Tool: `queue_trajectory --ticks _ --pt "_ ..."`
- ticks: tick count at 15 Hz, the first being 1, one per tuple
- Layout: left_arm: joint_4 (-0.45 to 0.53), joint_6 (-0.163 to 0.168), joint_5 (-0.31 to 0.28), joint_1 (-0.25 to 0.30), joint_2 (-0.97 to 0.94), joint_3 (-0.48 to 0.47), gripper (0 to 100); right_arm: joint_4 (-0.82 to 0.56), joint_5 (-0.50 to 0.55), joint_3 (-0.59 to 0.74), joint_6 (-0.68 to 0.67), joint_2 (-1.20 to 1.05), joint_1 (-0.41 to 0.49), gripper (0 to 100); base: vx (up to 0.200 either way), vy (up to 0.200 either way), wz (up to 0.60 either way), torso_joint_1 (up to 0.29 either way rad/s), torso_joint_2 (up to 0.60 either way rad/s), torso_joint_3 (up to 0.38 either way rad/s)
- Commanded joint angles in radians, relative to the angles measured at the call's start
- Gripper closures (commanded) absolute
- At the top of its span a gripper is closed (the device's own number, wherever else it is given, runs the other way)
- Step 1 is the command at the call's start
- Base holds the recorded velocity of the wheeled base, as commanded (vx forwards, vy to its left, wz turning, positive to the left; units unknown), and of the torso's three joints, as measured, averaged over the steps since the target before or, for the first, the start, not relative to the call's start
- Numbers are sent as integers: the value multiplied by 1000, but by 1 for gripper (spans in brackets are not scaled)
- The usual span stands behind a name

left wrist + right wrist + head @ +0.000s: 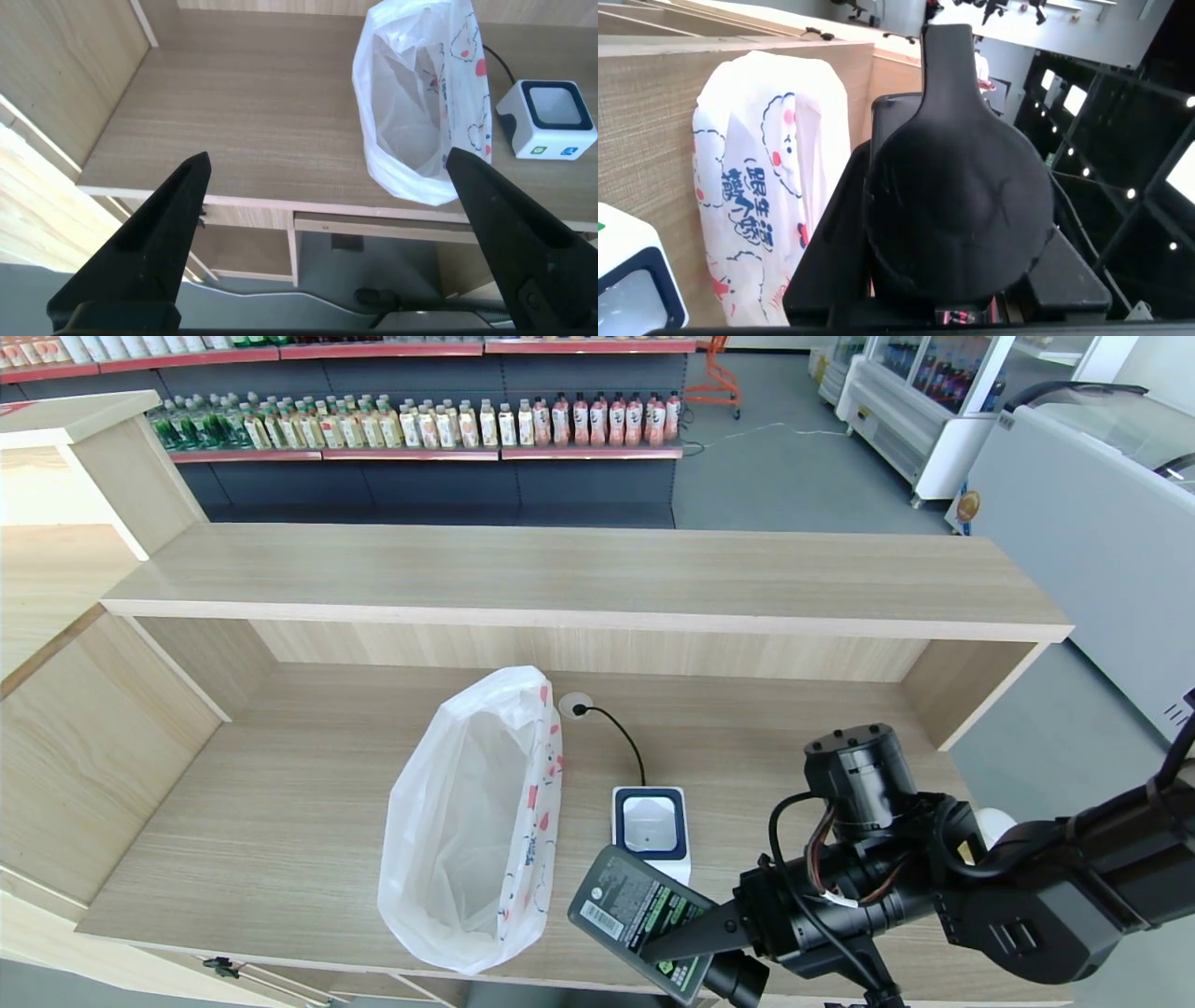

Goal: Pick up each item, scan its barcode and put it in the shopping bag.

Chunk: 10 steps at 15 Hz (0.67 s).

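Clamped in the right gripper (668, 947): dark grey-green bottle (620, 898), barcode label up, over the counter (280, 821) near its front edge, just in front of the scanner (651, 826). Open white shopping bag (476, 821) standing left of the scanner. Left gripper (329, 161) spread wide, empty, off the counter's front edge.

Dark bottle (624, 896) pinched by the right gripper (695, 957): the end between the jaws is covered by the upper jaw, and the label print's too tiny to read. Just beyond the jaw tips, the bottle hides the scanner's (651, 823) near corner.
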State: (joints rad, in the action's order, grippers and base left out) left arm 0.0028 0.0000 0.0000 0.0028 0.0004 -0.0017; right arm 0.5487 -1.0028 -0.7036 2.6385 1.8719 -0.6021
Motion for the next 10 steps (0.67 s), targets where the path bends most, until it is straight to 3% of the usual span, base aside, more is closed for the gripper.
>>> queue_trajectory --ticks 1,5,10 --pt "0 0 0 0 0 0 0 0 0 3 0 -10 1 100 0 0 0 0 0 0" --pt "0 0 0 0 0 0 0 -6 0 24 -25 -43 7 100 0 0 0 0 0 0" --pt "0 0 0 0 0 0 0 0 35 70 -560 -366 27 100 0 0 0 0 0 0"
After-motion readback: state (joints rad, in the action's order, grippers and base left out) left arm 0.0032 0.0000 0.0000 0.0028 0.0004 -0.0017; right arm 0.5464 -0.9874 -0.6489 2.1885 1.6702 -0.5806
